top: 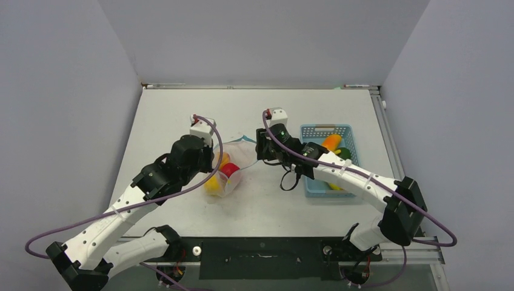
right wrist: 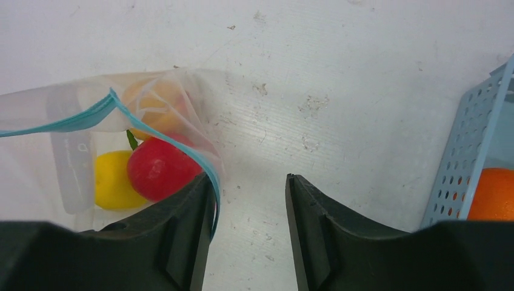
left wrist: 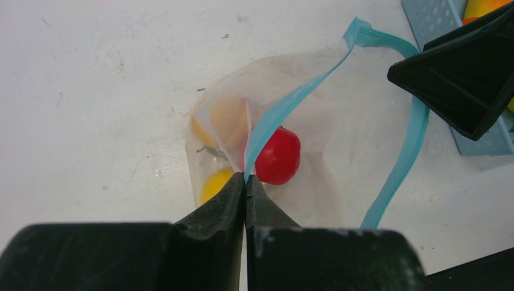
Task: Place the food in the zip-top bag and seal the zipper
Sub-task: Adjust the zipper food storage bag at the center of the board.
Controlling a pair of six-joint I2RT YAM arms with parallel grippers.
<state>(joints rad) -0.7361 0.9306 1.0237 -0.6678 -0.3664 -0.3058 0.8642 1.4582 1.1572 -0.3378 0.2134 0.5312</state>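
**A:** Above the table (top: 182, 109), the zip-top bag (top: 238, 160) lies between both arms. Some food (top: 225, 171) is inside it, more sits in the basket (top: 310, 130) to its right. There is open room left and far; the basket crowds the right arm.

**B:** Left wrist: the left gripper (left wrist: 245, 182) is pinched tight on the zipper (left wrist: 291, 100). A hard tug might spill the red fruit (left wrist: 277, 156).

**A:** Right wrist: the right gripper (right wrist: 250, 182) is parted, nothing in the gap, the zipper running along one finger's inner edge. Closing might miss it, and the mouth would sag.

Saw a white, scuffed table (top: 182, 115), closed in by plain grey walls (top: 254, 36) behind it and at both its sides. Noted a metal rail (top: 254, 86) along its far edge, a black plate (top: 260, 259) at its near edge.
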